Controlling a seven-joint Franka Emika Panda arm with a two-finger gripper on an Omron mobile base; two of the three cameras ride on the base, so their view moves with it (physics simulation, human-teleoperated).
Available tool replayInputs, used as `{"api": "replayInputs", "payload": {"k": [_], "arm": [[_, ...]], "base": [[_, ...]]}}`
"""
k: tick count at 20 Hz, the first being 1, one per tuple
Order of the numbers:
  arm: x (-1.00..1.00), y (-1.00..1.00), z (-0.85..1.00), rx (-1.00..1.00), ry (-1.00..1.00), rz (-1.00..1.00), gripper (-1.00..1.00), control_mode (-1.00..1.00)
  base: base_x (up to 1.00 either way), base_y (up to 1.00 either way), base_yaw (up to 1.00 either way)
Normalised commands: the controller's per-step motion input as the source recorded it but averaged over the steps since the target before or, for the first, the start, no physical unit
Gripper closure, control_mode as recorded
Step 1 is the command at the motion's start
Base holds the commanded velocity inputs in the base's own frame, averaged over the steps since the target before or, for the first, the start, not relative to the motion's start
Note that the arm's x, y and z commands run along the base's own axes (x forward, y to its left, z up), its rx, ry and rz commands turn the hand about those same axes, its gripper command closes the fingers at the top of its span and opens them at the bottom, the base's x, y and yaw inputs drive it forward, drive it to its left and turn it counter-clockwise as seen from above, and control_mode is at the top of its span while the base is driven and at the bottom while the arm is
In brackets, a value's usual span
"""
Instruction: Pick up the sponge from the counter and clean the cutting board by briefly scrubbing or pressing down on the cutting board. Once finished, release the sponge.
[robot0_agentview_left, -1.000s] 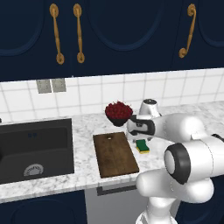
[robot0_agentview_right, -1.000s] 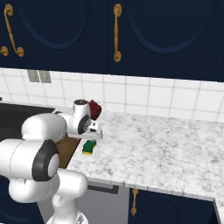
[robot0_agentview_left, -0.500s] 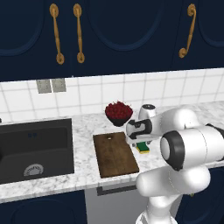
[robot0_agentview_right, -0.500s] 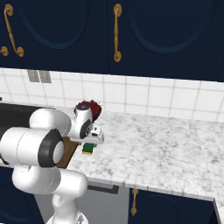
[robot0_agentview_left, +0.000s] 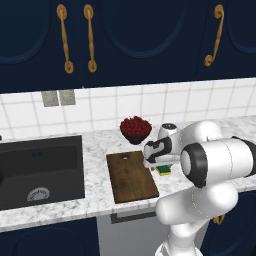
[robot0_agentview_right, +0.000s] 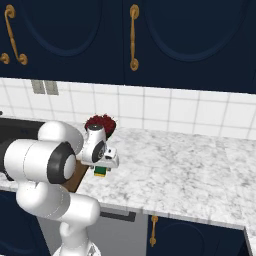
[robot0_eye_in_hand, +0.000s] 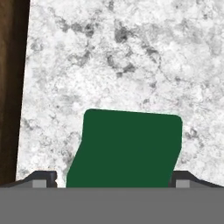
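Note:
The sponge (robot0_agentview_left: 163, 170) (robot0_agentview_right: 101, 171) lies on the white marble counter (robot0_agentview_left: 97, 150) just right of the dark brown cutting board (robot0_agentview_left: 131, 176). My gripper (robot0_agentview_left: 160, 164) (robot0_agentview_right: 103, 166) points down right over the sponge. In the hand view the sponge's green top (robot0_eye_in_hand: 127, 148) sits close up between the two fingertips (robot0_eye_in_hand: 43, 178), which stand wide at its sides; the gripper (robot0_eye_in_hand: 113, 180) is open around it. The board's edge (robot0_eye_in_hand: 11, 87) runs down the left of that view. My arm hides most of the board (robot0_agentview_right: 79, 176) in the right base view.
A dark bowl of red fruit (robot0_agentview_left: 135, 127) (robot0_agentview_right: 100, 123) stands behind the board near the tiled wall. The dark sink basin (robot0_agentview_left: 37, 170) lies to the board's left. Bare counter (robot0_agentview_right: 180, 170) stretches to the right of the sponge.
The hand has come lower and a little toward the front, down over the sponge. The sponge and the board have stayed in place.

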Motion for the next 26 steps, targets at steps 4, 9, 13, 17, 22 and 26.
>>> {"api": "replayInputs", "payload": {"k": [4, 9, 13, 17, 22, 26], "arm": [[0.0, 0.0, 0.0, 0.0, -0.04, 0.0, -1.0, -1.0], [0.0, 0.0, 0.03, 0.0, 0.0, 0.0, -1.0, -1.0], [0.0, -0.01, 0.09, 0.0, 0.0, 0.0, -1.0, -1.0], [0.0, -0.01, 0.03, 0.0, 0.02, 0.0, -1.0, -1.0], [0.0, 0.0, -0.06, 0.0, 0.04, 0.0, 1.0, -1.0], [0.0, 0.0, -0.01, 0.0, 0.01, 0.0, 1.0, -1.0]], "base": [[0.0, 0.0, 0.0], [0.0, 0.0, 0.0], [0.0, 0.0, 0.0], [0.0, 0.0, 0.0], [0.0, 0.0, 0.0], [0.0, 0.0, 0.0]]}}
